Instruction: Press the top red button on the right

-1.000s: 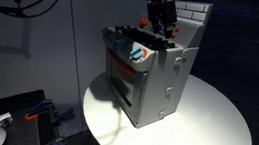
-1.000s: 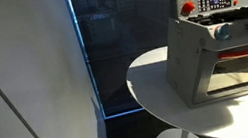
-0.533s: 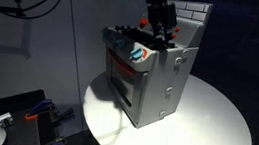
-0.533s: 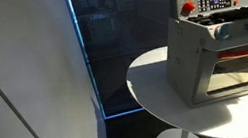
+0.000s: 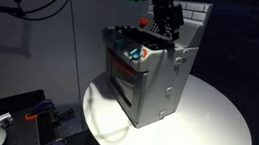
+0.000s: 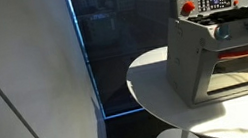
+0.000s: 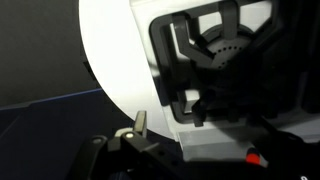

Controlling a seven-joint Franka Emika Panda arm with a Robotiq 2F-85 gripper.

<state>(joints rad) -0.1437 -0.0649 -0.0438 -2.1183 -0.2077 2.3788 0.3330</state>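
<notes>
While the fingers hang over the toy oven, opening unclear, its panel lettering is illegible.

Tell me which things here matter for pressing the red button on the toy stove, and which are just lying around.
Part of the job:
toy stove
red button on its back panel
gripper above the stovetop

Just there:
round white table
teal knobs on the stove's front edge
cables hanging behind
</notes>
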